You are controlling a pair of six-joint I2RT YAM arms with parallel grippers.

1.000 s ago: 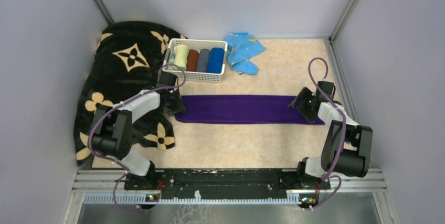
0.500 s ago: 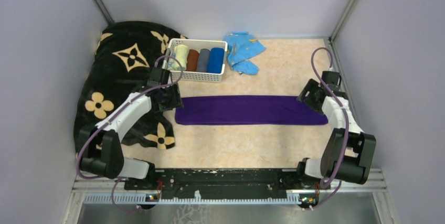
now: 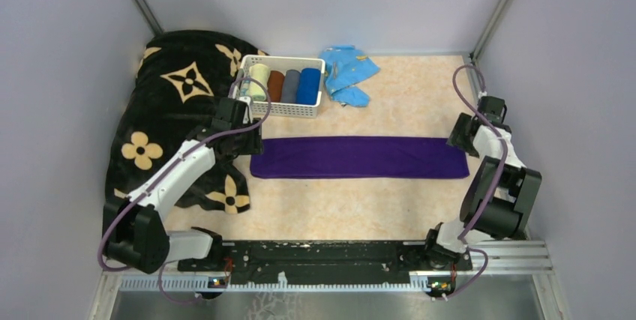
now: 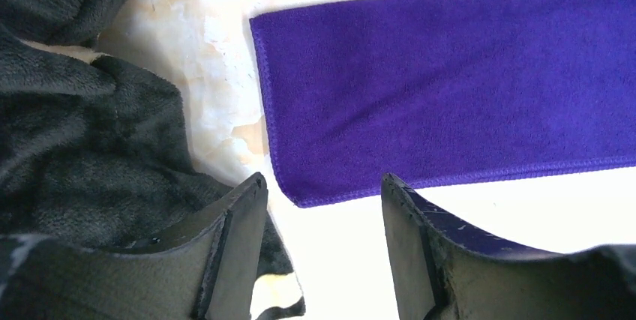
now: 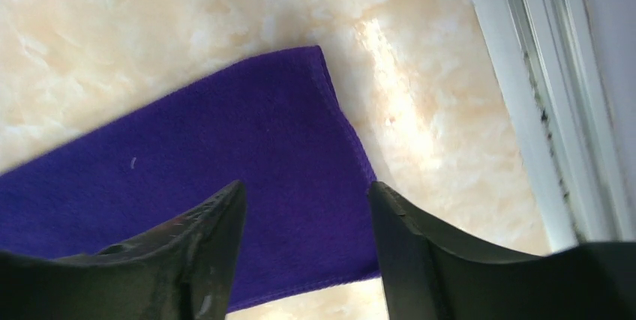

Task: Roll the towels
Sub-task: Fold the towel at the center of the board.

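- The left gripper (image 4: 322, 185) has its jaws standing apart with nothing between them. It hovers over the near left corner of the dark purple towel (image 4: 450, 88), just beside the black flowered blanket (image 4: 82, 133).
- The right gripper (image 5: 306, 189) is likewise parted and empty, poised above the towel's opposite short end, near the metal frame rail (image 5: 540, 110).
- The dark purple towel lies flat and unrolled as a long folded strip across the centre of the top view, on the marbled table (image 3: 337, 207).
- Judgement: with one claw at each end, the strip appears squared up for rolling from a short end.
- The white basket (image 3: 281, 110), upper centre-left, holds five rolls side by side, among them the pale yellow roll (image 3: 259, 80) and the royal blue roll (image 3: 308, 85).
- The light blue cloth (image 3: 346, 73) lies crumpled to the right of the basket, apart from the work.
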